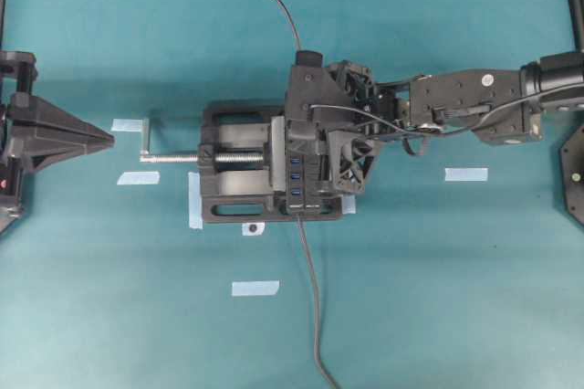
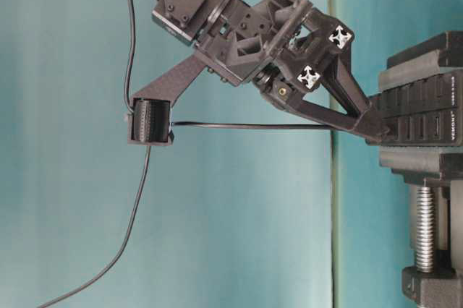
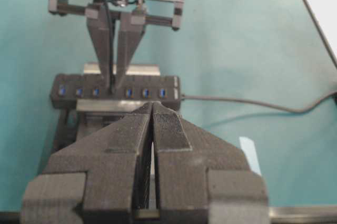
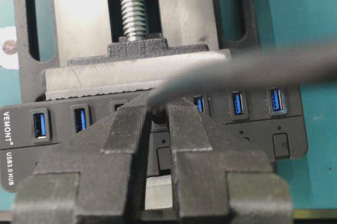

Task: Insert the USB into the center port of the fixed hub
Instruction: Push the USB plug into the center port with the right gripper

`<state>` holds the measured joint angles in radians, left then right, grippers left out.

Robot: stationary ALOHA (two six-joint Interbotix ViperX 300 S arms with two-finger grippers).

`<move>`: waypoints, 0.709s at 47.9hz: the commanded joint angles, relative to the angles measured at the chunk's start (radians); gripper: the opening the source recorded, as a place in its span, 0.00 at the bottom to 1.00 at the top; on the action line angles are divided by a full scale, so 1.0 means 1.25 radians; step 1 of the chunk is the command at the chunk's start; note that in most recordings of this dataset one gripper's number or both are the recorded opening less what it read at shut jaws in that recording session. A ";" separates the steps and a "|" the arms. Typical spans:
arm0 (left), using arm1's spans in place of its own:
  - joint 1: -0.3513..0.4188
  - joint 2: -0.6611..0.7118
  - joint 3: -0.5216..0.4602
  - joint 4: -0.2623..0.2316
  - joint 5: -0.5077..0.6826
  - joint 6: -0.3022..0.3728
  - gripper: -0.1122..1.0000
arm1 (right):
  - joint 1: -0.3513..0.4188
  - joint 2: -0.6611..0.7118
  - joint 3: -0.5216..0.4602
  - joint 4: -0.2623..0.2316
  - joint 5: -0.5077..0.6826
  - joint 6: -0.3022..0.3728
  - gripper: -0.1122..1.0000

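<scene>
- USB plug [image 4: 158, 112] is pinched between the right gripper [image 4: 156, 121] fingers, right at the face of the fixed hub [image 4: 21, 145]. Only a sliver of it shows past the tips, with its thin cable [image 2: 246, 126] trailing back from it.
- From the left wrist view the fingertips land in the gap where the center port [image 3: 112, 92] should be: three blue slots to one side, three to the other. So the aim looks right to me.
- Can't tell if the plug is actually seated or just nosing at the slot, since the tips cover it. My guess is the insertion is mid-way or nearly done; the final push and letting go are still left.
- Left gripper [image 3: 152, 116] sits parked well away from the hub, fingers together, holding nothing.
- Hub is clamped in a black vise [image 1: 233, 211] with a silver screw [image 1: 182, 158], and its own grey cord [image 1: 310, 298] runs off toward the edge.
- Surface [image 1: 456, 298] is a teal mat with a few pale tape strips [image 1: 255, 288] stuck around the vise. Nothing of the room shows beyond it.
</scene>
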<state>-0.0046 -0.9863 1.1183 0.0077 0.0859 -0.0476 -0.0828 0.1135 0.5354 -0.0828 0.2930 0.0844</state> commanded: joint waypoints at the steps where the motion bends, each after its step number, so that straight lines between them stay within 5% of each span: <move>1: 0.000 0.004 -0.012 0.001 -0.004 -0.002 0.10 | 0.007 0.007 0.011 0.002 0.009 0.011 0.18; 20: 0.000 0.004 -0.011 0.001 -0.004 -0.002 0.10 | 0.006 -0.007 0.005 0.002 -0.038 0.013 0.22; 27: -0.001 0.004 -0.012 0.001 -0.004 -0.002 0.10 | 0.004 -0.011 0.004 0.002 -0.045 0.013 0.35; 34: 0.000 0.001 -0.011 0.001 -0.004 -0.002 0.10 | 0.004 -0.015 0.000 0.002 -0.042 0.015 0.61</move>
<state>-0.0046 -0.9863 1.1198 0.0077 0.0859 -0.0476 -0.0798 0.1150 0.5507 -0.0813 0.2454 0.0920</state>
